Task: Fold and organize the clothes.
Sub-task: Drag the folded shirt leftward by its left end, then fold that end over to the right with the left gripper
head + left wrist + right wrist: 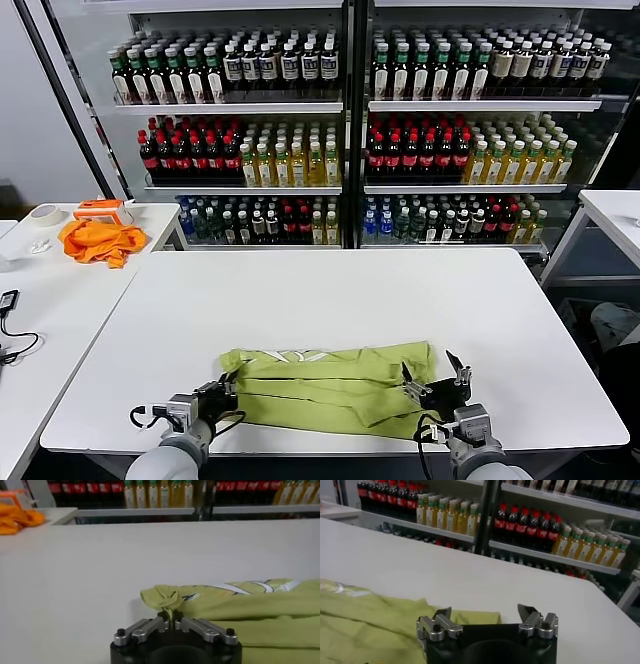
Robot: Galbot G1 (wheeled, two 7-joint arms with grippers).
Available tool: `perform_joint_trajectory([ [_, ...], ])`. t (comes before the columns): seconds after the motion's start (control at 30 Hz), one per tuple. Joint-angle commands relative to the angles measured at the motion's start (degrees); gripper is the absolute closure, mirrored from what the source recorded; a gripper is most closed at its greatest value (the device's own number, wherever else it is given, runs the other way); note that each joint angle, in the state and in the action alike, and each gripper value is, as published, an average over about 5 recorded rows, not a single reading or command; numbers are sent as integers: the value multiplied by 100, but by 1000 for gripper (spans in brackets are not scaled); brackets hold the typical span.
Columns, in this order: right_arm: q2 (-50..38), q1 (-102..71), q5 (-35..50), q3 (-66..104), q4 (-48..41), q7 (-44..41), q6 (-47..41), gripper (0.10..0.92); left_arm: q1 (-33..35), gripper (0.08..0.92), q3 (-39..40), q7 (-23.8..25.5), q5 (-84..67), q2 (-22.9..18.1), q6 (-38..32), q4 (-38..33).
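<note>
The light yellow-green T-shirt (330, 385) lies folded into a long band across the near part of the white table (330, 290), its white print (290, 355) showing along the far edge. My left gripper (228, 388) is shut on the shirt's left end; in the left wrist view the cloth (170, 597) is bunched between the closed jaws of that gripper (171, 617). My right gripper (436, 375) is open at the shirt's right end, jaws spread wide just above the cloth edge (470, 616) and holding nothing; it also shows in the right wrist view (485, 614).
A bright orange cloth (100, 240) and a tape roll (44, 213) lie on a side table at the far left. Shelves of bottles (350, 120) stand behind the table. Another white table (615, 215) is at the right.
</note>
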Motion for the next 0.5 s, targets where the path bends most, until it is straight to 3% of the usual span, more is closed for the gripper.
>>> perform_joint_trajectory([
  [0.03, 1, 45, -29, 21, -8, -5, 6, 203, 368, 894, -1485, 46, 964, 296, 348, -339],
  [0.3, -40, 143, -13, 34, -15, -22, 2, 203, 710, 894, -3190, 185, 1304, 890, 354, 42],
  [0.4, -46, 204, -6, 3, -22, -24, -9, 203, 673, 894, -3250, 218, 1251, 984, 370, -100],
  [0.5, -59, 203, -5, -7, -22, -25, -17, 203, 652, 894, -2803, 192, 916, 971, 388, -488],
])
